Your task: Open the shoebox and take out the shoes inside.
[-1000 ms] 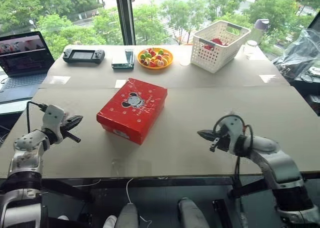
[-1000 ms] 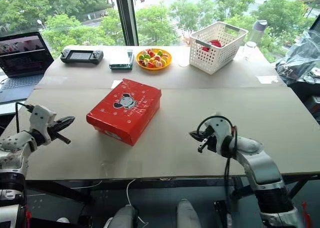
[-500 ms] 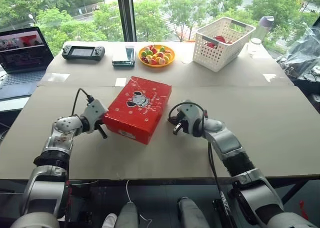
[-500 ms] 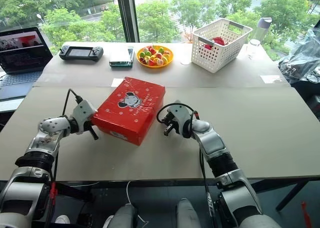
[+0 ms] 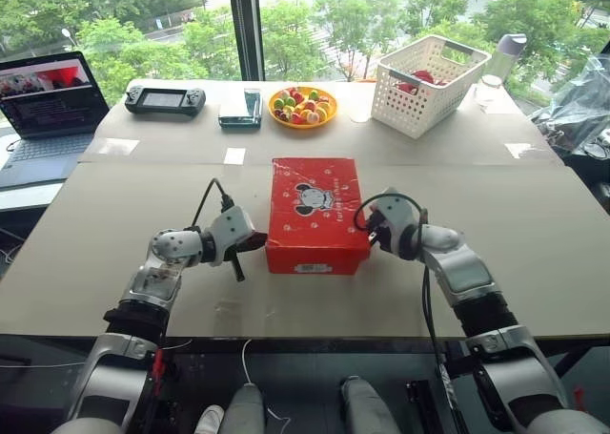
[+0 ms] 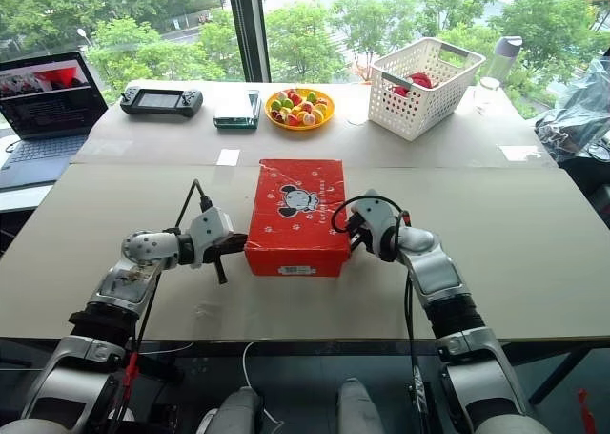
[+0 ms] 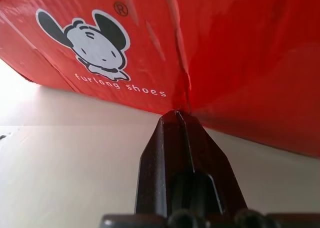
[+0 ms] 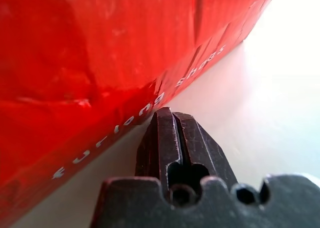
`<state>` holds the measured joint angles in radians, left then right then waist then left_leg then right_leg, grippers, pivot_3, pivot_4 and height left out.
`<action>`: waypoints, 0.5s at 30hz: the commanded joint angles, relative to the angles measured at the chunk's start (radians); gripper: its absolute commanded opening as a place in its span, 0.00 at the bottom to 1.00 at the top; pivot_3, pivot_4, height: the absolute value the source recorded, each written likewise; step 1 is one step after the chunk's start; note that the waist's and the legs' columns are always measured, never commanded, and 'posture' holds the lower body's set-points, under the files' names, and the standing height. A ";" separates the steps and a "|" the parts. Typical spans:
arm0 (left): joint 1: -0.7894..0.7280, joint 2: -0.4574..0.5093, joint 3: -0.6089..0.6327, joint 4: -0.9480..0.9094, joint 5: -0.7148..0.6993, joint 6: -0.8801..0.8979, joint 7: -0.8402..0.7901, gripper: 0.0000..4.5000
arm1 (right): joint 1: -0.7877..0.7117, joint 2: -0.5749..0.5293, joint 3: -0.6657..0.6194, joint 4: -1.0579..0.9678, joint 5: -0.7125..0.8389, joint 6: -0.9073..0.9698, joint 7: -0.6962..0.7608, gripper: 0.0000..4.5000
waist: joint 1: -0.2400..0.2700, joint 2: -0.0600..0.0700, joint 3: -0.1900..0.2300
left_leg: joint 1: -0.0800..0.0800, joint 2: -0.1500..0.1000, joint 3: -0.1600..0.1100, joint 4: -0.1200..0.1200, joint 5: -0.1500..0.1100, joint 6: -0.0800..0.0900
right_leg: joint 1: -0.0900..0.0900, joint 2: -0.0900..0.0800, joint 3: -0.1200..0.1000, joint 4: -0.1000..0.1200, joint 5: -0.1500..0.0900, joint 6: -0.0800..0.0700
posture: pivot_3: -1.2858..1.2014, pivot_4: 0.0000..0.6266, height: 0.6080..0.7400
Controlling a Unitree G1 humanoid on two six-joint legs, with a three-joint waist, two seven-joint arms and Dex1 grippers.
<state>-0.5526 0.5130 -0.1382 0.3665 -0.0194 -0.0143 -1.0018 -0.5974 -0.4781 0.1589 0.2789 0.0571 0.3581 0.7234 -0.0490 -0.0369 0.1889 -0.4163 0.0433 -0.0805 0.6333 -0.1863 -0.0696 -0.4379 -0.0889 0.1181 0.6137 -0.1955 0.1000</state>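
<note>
While the lid stays down, the shoebox (image 5: 316, 214) sits near the middle of the tabletop (image 5: 534, 234), its white end label facing the near edge. Both pincers are closed and hold nothing. The left pincer (image 5: 259, 243) has its tip against the box's left side, and the right pincer (image 5: 370, 232) presses at the right side; in the wrist views each tip meets the red wall low down, close to where it meets the surface. Brown card covers the tabletop in two sheets, with a seam running across just behind the box. Along the far edge stand a laptop (image 5: 43, 91), a game console (image 5: 164, 100), a small dark case (image 5: 239, 110), an orange bowl (image 5: 298, 107) of coloured sweets, a white basket (image 5: 424, 84) and a bottle (image 5: 502, 52). Behind them a wide window looks onto green trees and a road.
</note>
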 commanded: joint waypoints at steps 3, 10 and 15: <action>0.018 0.022 0.018 -0.062 -0.019 0.025 0.013 0.00 | 0.025 -0.020 -0.019 -0.015 0.001 -0.008 0.021 0.01 | -0.001 0.000 0.000 | 0.002 0.000 0.000 0.000 0.000 0.000 | 0.001 0.000 0.000 0.001 0.000 0.000 | 0.52 0.24 0.73; 0.152 0.105 0.204 -0.215 -0.207 0.218 0.016 0.00 | 0.040 -0.039 -0.041 -0.015 0.016 -0.009 0.042 0.01 | -0.009 0.000 0.000 | 0.002 0.000 0.000 0.000 0.000 0.000 | 0.001 0.000 0.000 0.001 0.000 0.000 | 0.52 0.24 0.73; 0.234 0.222 0.376 -0.362 -0.426 0.491 -0.037 0.00 | 0.074 -0.074 -0.064 -0.042 0.073 -0.004 0.133 0.01 | -0.010 0.000 0.000 | 0.002 0.000 0.000 0.001 0.000 0.000 | 0.001 0.000 0.000 0.001 0.000 0.000 | 0.52 0.24 0.73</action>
<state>-0.3291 0.7127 0.1898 0.0729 -0.3717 0.4109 -1.0191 -0.5406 -0.5330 0.1134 0.2546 0.1039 0.3495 0.8128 -0.0593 -0.0369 0.1889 -0.4145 0.0436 -0.0806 0.6339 -0.1861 -0.0693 -0.4365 -0.0891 0.1181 0.6149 -0.1957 0.1001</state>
